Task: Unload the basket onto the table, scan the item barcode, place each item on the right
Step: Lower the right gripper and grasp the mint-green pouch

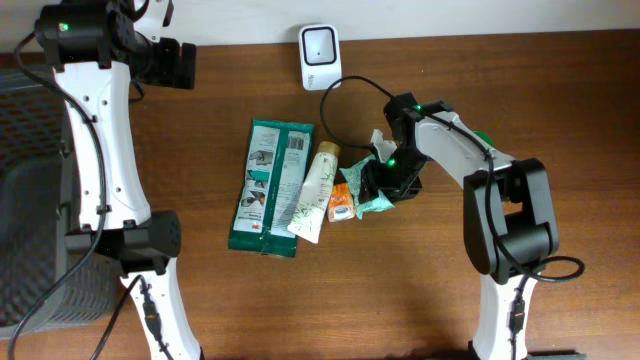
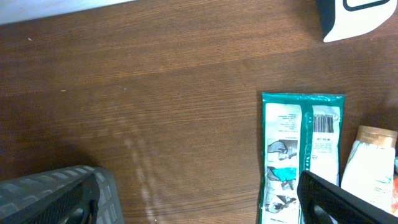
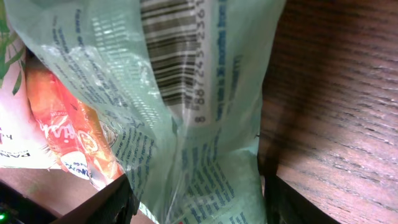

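**A:** What is the biggest thing on the table (image 1: 560,90)?
**B:** The dark basket (image 1: 30,200), at the left edge of the overhead view. Its inside is too dim to tell what it holds.

**A:** And after that?
**B:** At centre frame a dark green packet (image 1: 268,185) lies flat and sealed, with a barcode facing up. A white tube (image 1: 313,195) with a tan cap touches its right edge. The white scanner (image 1: 318,45) stands at top centre, well apart from both.

**A:** Where is the item to be scanned?
**B:** The pale-green packet (image 3: 186,93) is right of centre, just beside a small orange sachet (image 1: 341,203). Its barcode faces the wrist camera, and I cannot make out its contents.

**A:** The tools?
**B:** The right gripper (image 3: 199,202) straddles that packet, with a finger at each edge. I cannot tell whether it has actually pinched it. The left gripper (image 1: 185,65), at upper left, is spread wide and holds nothing.
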`<state>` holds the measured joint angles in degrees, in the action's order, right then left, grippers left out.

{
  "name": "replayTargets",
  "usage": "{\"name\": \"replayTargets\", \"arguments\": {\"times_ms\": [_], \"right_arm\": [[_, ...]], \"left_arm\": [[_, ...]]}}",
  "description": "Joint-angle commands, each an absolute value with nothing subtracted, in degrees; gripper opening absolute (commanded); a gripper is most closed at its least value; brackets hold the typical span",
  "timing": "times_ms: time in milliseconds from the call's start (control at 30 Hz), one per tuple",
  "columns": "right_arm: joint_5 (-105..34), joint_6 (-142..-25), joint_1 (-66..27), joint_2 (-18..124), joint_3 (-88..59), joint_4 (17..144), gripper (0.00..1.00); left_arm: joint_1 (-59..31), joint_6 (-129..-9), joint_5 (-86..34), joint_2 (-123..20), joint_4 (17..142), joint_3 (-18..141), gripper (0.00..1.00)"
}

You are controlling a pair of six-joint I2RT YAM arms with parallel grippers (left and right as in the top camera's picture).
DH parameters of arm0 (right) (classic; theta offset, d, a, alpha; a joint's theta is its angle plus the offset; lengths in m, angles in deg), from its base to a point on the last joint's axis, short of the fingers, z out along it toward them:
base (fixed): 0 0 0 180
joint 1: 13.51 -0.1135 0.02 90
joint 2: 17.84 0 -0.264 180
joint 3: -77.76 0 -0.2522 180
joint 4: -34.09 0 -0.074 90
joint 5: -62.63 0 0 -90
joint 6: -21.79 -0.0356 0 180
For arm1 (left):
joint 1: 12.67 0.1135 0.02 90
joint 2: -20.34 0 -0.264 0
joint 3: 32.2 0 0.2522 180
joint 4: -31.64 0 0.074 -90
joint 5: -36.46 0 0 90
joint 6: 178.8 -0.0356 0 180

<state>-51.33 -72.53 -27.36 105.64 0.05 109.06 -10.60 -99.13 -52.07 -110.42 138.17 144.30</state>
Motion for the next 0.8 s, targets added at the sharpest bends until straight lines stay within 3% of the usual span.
{"name": "replayTargets", "arguments": {"times_ms": [0, 100, 267, 333, 367, 433, 633, 767], "right_arm": [[-52.05, -71.59, -26.04, 105.58, -0.87, 108.98, 0.6], [-59.73, -63.63, -23.44, 105.32, 2.39, 109.33, 0.6], [-53.89, -58.38, -22.59, 105.3, 10.17, 110.92, 0.61], [-53.91, -61.05, -22.04, 105.27, 15.55, 117.57, 0.58], [-53.85, -63.91, -21.06, 105.25, 21.03, 126.75, 0.52], [-52.86, -63.98, -20.65, 104.11, 24.46, 134.46, 0.53], [-47.46, -66.21, -20.6, 90.96, 23.2, 137.3, 0.54], [-49.06, -70.86, -20.6, 90.54, 4.86, 124.43, 0.6]], "left_arm": [[-10.21, -99.85, -51.63, -110.14, 138.1, 144.47, 0.99], [-10.21, -99.85, -51.63, -110.14, 138.1, 144.47, 0.99], [-10.21, -99.85, -51.63, -110.14, 138.1, 144.47, 0.99], [-10.21, -99.85, -51.63, -110.14, 138.1, 144.47, 0.99], [-10.21, -99.83, -51.63, -110.14, 138.1, 144.47, 0.99], [-10.21, -99.85, -51.63, -110.14, 138.08, 144.47, 0.99], [-10.21, -99.85, -51.63, -110.14, 138.1, 144.47, 0.99], [-10.21, -99.85, -51.63, -110.14, 138.1, 144.47, 0.99]]}}
